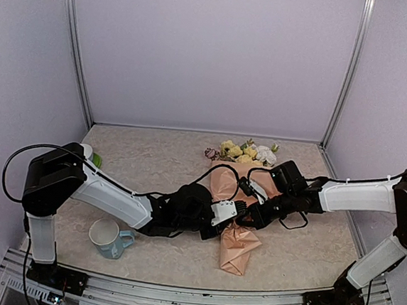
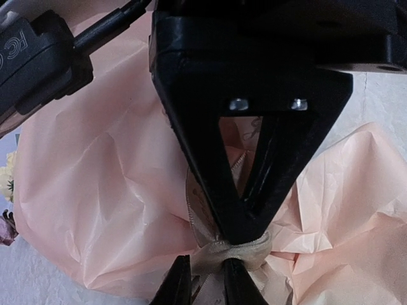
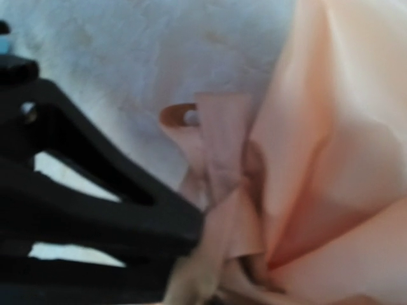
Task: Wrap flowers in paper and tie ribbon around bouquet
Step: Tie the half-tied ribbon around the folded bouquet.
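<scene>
Top external: we see the bouquet (image 1: 223, 184) lying flat on the table (image 1: 167, 156), right of centre. The flowers (image 1: 246, 153), yellow and white heads, point toward the far wall. The peach paper (image 1: 238, 248) is gathered at the waist and flares toward the near edge. Left arm (image 1: 114, 198) and right arm (image 1: 353, 196) both reach in and meet over the waist of the bundle, their ends close together. A pale blue mug (image 1: 109, 237) stands well apart to the left, near the front edge.

Left wrist: we note the tan ribbon (image 2: 226, 254) banded across the pinched paper. The left gripper (image 2: 206, 283) sits at the bottom of the frame. Its fingers (image 2: 180, 284) stand a narrow gap apart with ribbon cloth lying in the gap. We cannot tell whether they actually pinch it. The right gripper (image 2: 238, 232) comes down from above as a black triangle, its tip touching the ribbon band just above the left fingers. Crumpled paper spreads out on both sides. A sliver of yellow bloom shows at the left edge.

Right wrist: the picture is blurred. The left gripper's two black fingers reach in from the left to the ribbon. A strand leaves from right at the tip. Above the tip one ribbon tail stands up, with a small loop beside it. The folded paper fills the right half of the frame.
</scene>
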{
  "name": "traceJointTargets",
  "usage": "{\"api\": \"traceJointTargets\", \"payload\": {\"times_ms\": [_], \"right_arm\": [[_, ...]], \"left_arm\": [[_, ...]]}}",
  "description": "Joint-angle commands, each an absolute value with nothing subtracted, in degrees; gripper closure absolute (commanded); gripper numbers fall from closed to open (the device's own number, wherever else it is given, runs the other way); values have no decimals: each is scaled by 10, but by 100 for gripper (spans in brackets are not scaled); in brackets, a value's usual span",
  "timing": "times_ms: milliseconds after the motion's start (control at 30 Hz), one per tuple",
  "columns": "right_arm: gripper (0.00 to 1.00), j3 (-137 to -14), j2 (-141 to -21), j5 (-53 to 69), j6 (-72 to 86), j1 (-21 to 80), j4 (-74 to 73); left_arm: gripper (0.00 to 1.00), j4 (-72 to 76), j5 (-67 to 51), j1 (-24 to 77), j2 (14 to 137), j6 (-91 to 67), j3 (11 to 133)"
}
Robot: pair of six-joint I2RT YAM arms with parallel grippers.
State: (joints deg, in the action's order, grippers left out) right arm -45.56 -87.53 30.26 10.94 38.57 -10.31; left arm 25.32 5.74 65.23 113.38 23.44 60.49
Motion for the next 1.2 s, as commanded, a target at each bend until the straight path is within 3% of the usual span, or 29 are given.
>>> {"api": "traceJointTargets", "payload": {"times_ms": [0, 467, 933, 1167], "right_arm": [[100, -463, -879, 333, 88, 388, -101], [100, -462, -816, 314, 95, 385, -113], [74, -410, -805, 262, 170, 395, -61], [67, -419, -836, 254, 167, 396, -48]], "left_arm": [[81, 268, 65, 656, 1144, 242, 623], [81, 268, 58, 648, 1151, 213, 630], [79, 277, -6, 600, 1147, 117, 620], [79, 275, -11, 599, 1124, 112, 600]]}}
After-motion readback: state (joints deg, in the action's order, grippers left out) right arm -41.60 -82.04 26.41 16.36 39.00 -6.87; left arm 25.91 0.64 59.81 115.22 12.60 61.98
